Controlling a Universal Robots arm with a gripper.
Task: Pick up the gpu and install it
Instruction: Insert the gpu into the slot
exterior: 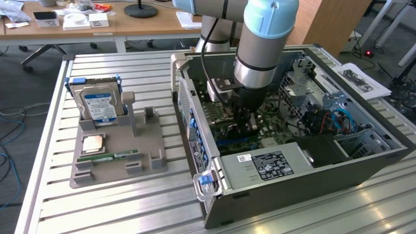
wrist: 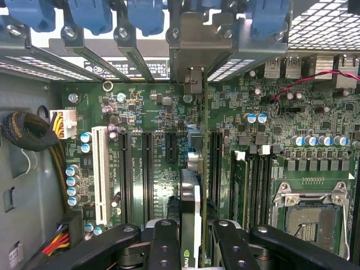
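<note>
Gripping the gpu (wrist: 190, 194) edge-on, the pincer (wrist: 194, 230) was clamped on it low inside the computer case (exterior: 293, 165), right over the motherboard's (wrist: 157, 112) long slots. Pickup appeared done; the card looked lined up, but whether it was fully seated I could not tell.

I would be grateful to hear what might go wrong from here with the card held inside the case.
1. The gpu, held edge-on in the jaws, hangs beside a long black slot; if off line, its edge could strike the motherboard instead of seating.
2. Its end must pass under the blue clips at the rear openings and could catch there.
3. Capacitors stand near the slots and could be knocked.
</note>
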